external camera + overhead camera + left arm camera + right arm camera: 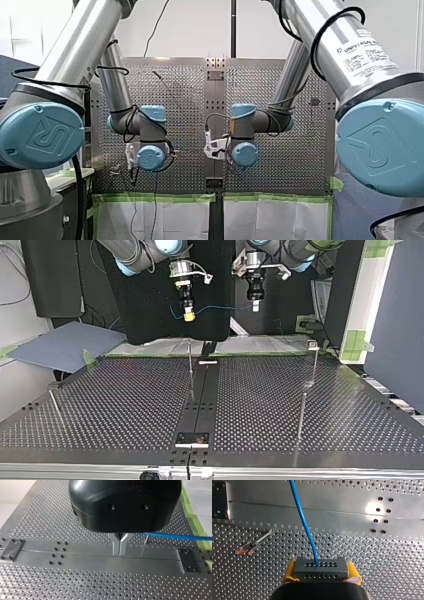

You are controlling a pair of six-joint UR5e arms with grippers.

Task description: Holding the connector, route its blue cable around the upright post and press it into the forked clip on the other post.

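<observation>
**A:** Where is the connector (321, 568)?
**B:** Clamped in my right hand (188, 315), upper centre, high above the desk (125, 405). My left hand (255, 306) is pinched narrow, with the blue cable (222, 308) strung between the two.
**A:** Progress?
**B:** Early, by the look of it: no post (190, 367) rounded, clipping not yet done.

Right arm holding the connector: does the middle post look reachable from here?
Likely yes. The right end effector, gripping the connector, hangs high over the table; the post stands below it with nothing between. Only the cable, strung across to the left end effector, may tug.
</observation>
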